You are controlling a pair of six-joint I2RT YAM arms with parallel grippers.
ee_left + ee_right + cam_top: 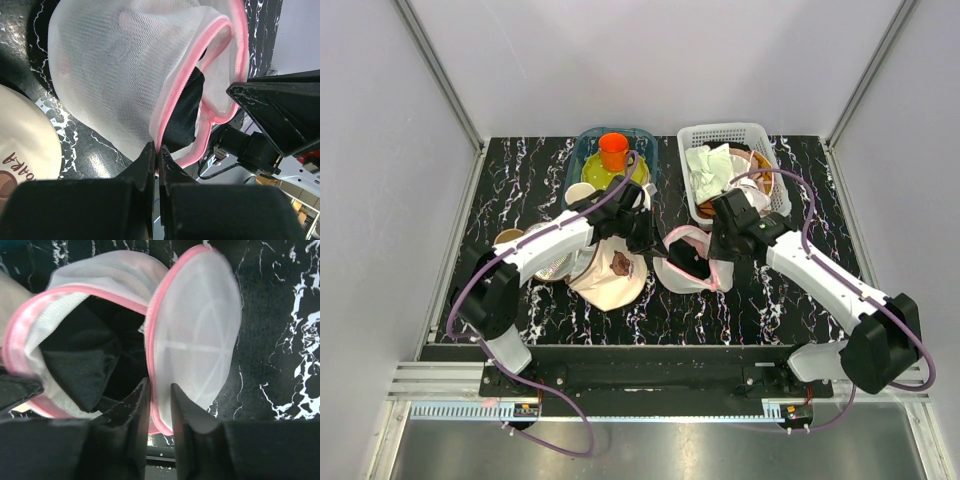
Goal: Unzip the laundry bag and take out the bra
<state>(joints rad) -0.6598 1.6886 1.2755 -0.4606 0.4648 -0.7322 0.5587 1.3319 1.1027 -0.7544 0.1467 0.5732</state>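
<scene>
The laundry bag is held up above the table between the two arms. Its zip looks already run open, because the two mesh halves gape like a clamshell.

The left end effector is clenched on the pink rim of the near half. The right end effector straddles the rim of the spoked lid half. Its fingers stand apart and are not visibly clamped, so I cannot tell whether it has any hold.

Inside the opening sits dark folded fabric, which I take for the bra. No cups or straps can be made out, and it is wholly within the bag.

By my reading the unzipping is done or nearly so, and the removal is not yet begun. The next move calls for one end effector to keep the bag pinned open. The other must let go of the rim, reach into the mouth and take the fabric alone, without catching mesh or rim.

The two end effectors are close together over the opening and could crowd each other.

A beige cap lies just beside the bag on the left. Behind are a blue bin holding an orange cup, and a white basket of cloths. Neither blocks the reach.
</scene>
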